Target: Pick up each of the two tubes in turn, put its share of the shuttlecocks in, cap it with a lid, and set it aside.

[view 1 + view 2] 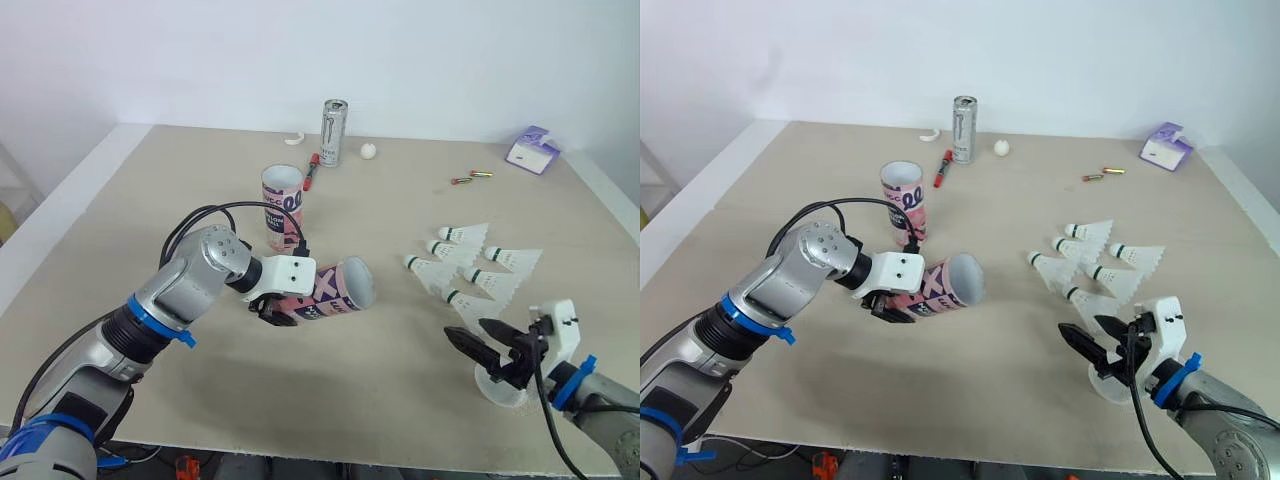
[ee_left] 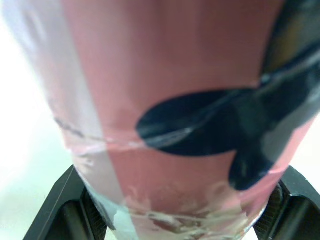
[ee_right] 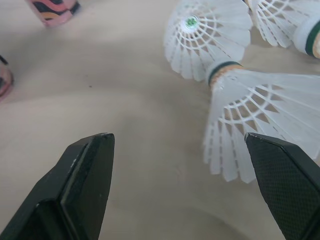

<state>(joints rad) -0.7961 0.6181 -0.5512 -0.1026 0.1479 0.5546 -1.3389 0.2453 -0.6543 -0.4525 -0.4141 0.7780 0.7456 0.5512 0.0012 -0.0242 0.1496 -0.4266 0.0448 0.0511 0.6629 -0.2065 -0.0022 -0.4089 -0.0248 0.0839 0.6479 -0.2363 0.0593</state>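
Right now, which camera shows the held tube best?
Left eye view: the whole held tube shows, sideways in the left gripper, mouth open. Right eye view matches; left wrist view is too close, showing its pink wall.

The tube (image 2: 165, 100) is blurred in the left wrist view and cut off at the upper edge. Upper right, the small items (image 1: 470, 177) look like batteries.

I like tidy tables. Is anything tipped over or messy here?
One pink tube is sideways, but only because the left gripper is holding it. The other tube stands upright. The shuttlecocks lie scattered on their sides.
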